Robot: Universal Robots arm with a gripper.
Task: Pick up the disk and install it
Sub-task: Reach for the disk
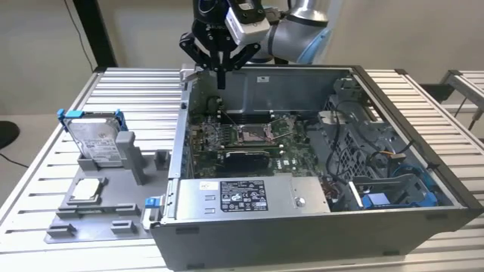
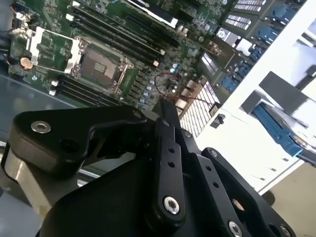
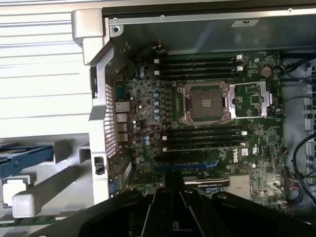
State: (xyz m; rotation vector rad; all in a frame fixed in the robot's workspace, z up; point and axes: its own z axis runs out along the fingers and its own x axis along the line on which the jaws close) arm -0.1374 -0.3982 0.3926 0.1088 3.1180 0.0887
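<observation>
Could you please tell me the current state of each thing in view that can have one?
Computer case: side open.
Gripper: jaws shut, empty, over the motherboard.
Disk: upright in the grey holder, outside the case.
Processor socket: cover flipped open, empty.
Small chip: flat on the grey holder's base.
</observation>
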